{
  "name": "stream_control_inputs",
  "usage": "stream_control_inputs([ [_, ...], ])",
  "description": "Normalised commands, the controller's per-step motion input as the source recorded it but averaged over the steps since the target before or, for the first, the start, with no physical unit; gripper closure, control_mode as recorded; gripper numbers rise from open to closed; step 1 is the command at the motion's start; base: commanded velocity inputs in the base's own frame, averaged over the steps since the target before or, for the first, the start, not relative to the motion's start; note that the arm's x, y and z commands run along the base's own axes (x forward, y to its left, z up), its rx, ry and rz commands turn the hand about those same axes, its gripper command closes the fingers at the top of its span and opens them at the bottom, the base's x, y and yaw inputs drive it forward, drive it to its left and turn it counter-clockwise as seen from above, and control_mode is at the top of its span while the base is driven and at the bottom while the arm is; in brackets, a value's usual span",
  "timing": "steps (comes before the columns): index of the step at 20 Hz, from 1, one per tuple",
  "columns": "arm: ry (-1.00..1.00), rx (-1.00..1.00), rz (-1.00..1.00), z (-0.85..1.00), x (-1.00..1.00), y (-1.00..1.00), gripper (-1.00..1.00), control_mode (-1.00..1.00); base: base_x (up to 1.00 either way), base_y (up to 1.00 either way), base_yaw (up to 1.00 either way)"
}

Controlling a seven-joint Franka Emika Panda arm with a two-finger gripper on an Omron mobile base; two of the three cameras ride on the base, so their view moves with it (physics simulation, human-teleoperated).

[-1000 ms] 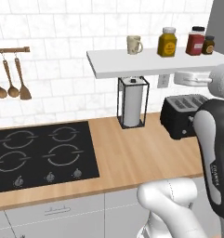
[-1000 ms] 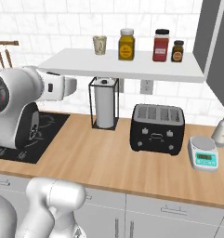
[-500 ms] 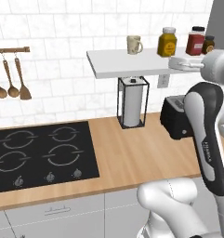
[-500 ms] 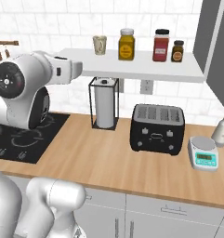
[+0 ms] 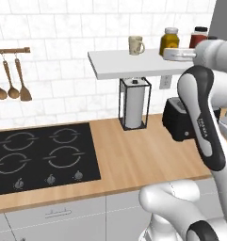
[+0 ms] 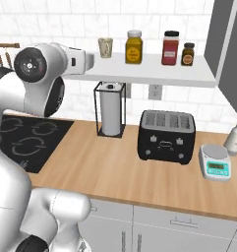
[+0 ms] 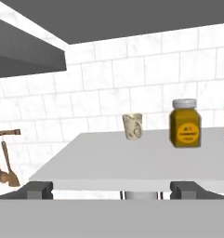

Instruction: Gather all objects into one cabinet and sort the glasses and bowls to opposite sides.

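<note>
The spread gripper (image 7: 111,189) should be aimed squarely at the cream mug (image 7: 132,126), clear of the near mustard jar (image 7: 185,122).

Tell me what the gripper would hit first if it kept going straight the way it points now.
Probably the front edge of the white shelf, which sits level with the open gripper. If it clears that edge, the cream mug stands next in line; depth is hard to judge.
</note>
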Motion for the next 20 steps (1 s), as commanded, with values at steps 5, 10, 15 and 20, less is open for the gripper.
stream_control_inputs([
  [5, 0.0, -0.04, 0.04, -0.05, 0.39, 0.01, -1.0, -1.0, 0.0, 0.0, 0.0],
  [10, 0.0, 0.0, 0.02, -0.05, 0.22, 0.0, -1.0, -1.0, 0.0, 0.0, 0.0],
  [15, 0.0, -0.03, 0.0, 0.0, 0.31, 0.03, -1.0, -1.0, 0.0, 0.0, 0.0],
  [20, 0.0, 0.0, 0.0, 0.0, 0.3, 0.0, -1.0, -1.0, 0.0, 0.0, 0.0],
])
